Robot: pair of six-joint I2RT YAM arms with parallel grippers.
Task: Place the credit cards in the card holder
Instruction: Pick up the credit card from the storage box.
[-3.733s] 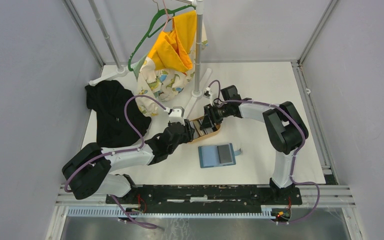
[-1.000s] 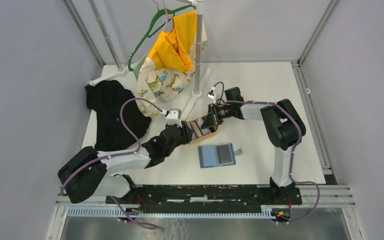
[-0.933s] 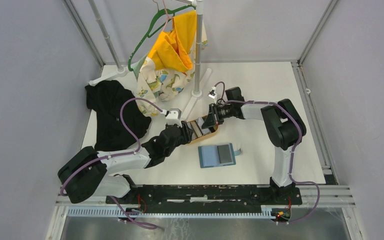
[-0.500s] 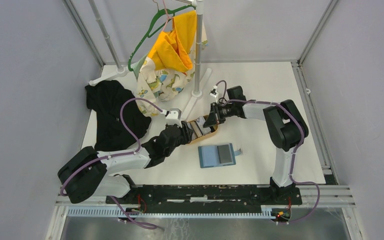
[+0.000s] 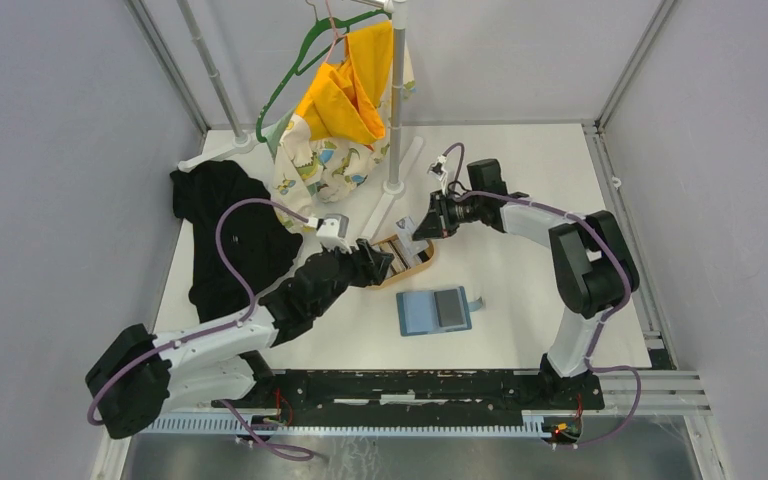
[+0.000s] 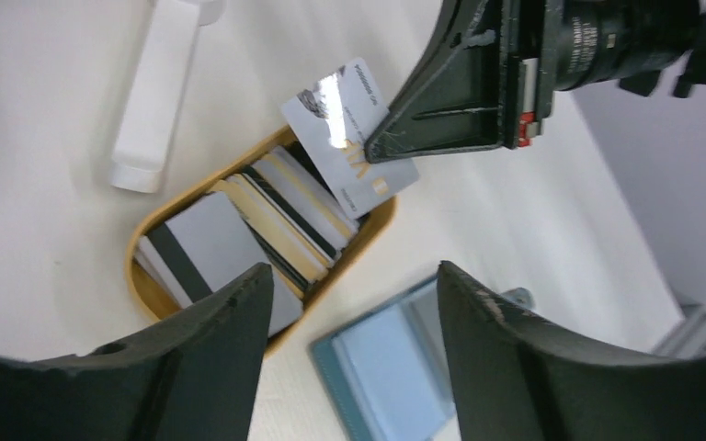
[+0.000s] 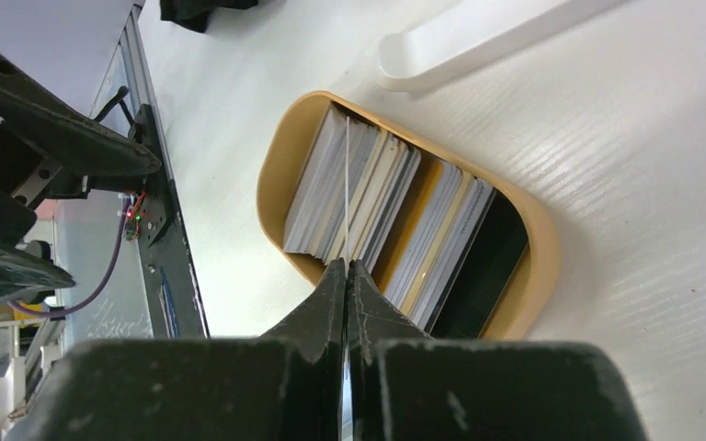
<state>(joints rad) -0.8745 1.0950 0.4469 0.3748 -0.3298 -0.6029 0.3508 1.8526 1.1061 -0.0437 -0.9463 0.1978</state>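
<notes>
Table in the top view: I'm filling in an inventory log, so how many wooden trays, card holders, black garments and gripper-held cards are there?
Wooden tray: 1
Card holder: 1
Black garment: 1
Gripped card, in the right gripper: 1
Total: 4

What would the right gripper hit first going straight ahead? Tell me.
Probably the credit cards stacked in the wooden tray: the right gripper, shut on one card, points at them. Depth unclear.
</notes>
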